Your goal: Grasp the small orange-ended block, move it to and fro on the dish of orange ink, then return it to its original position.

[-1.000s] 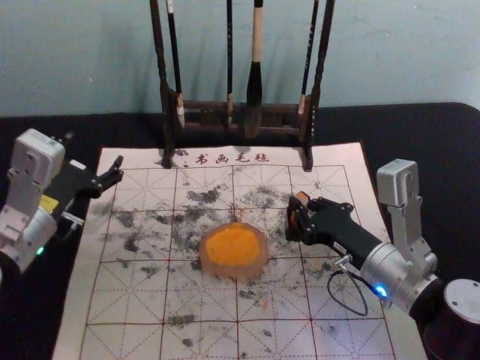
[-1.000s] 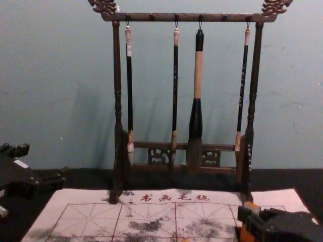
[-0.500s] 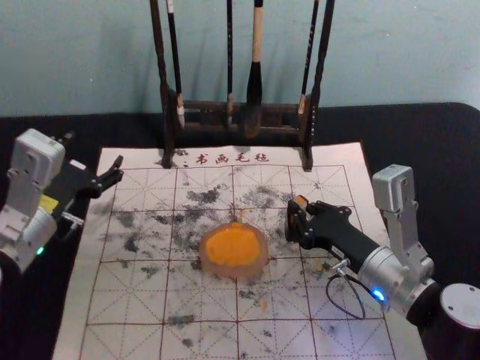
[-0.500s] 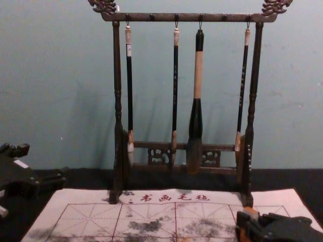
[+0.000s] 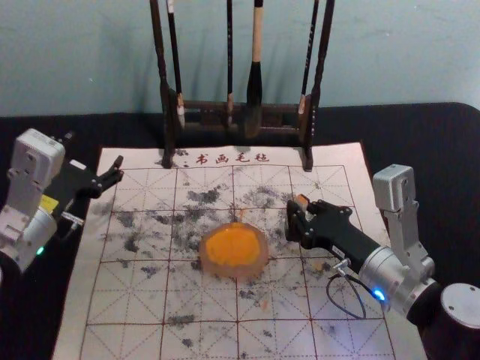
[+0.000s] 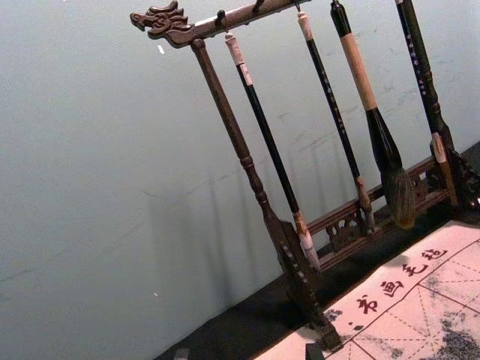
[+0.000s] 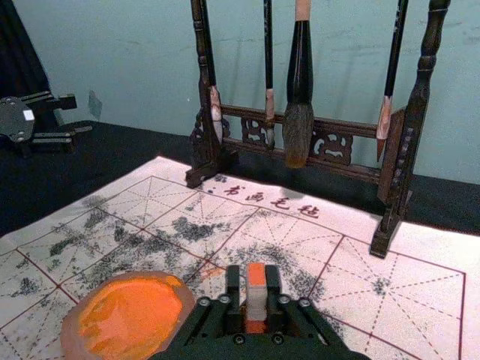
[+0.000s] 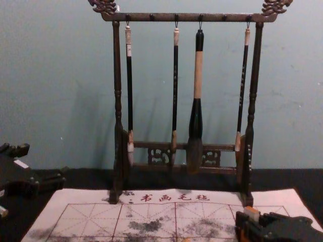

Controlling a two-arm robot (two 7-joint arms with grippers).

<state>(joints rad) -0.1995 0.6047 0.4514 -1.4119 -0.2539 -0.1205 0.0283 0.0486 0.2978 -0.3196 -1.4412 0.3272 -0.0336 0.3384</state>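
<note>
Small orange-ended block [image 7: 256, 298]: held upright between the closed-in fingers of the right gripper [image 7: 253, 277], beside the ink dish [image 5: 234, 273]. Left gripper [image 5: 118, 169]: parked at the mat [image 5: 360, 341]'s left edge, spread, empty. Stage, as judged: release; letting go of the block is called for.

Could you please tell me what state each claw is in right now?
Left claw: open, holding nothing.
Right claw: closed on the orange-ended block.

On the bench [image 5: 435, 142] lies a mat [image 5: 127, 330] bearing the dish [image 5: 233, 273], the block [image 7: 256, 294] to its right, the rack [image 8: 161, 17] at the mat's far edge.
</note>
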